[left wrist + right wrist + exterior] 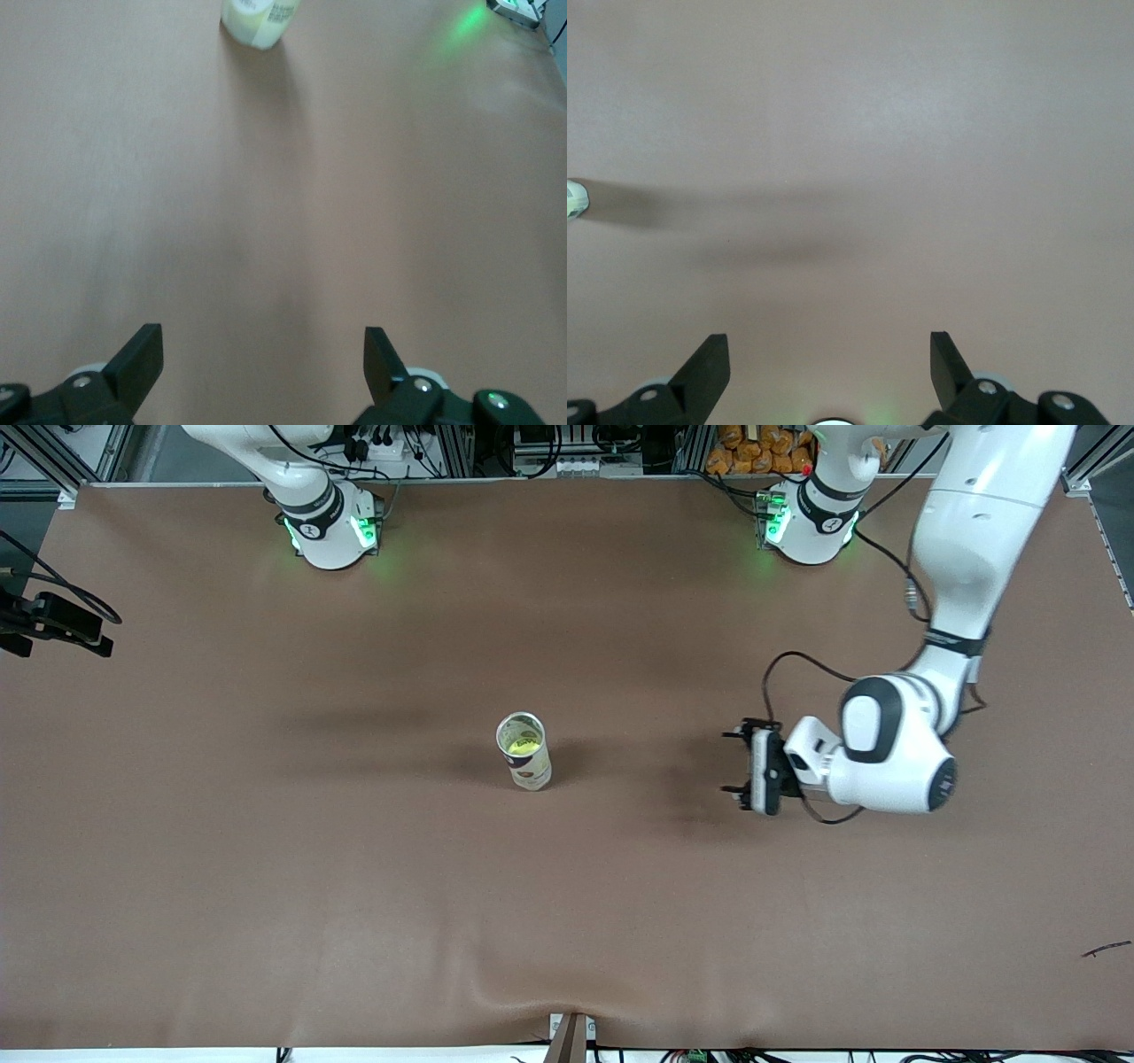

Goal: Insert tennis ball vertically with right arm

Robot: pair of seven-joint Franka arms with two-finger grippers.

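Note:
A clear tennis-ball can (525, 755) stands upright mid-table, with a yellow-green tennis ball (523, 747) inside it. My left gripper (733, 762) is open and empty, low over the table toward the left arm's end, pointing at the can. The can's base shows in the left wrist view (257, 19), well ahead of the open left gripper (263, 354). My right gripper (830, 354) is open and empty over bare table; it is at the edge of the front view. A white bit, probably the can (573, 199), sits at the edge of the right wrist view.
The brown table mat (354, 886) covers the table. My black right gripper with its cables (55, 625) sticks in at the right arm's end. A small dark scrap (1106, 950) lies near the front edge toward the left arm's end.

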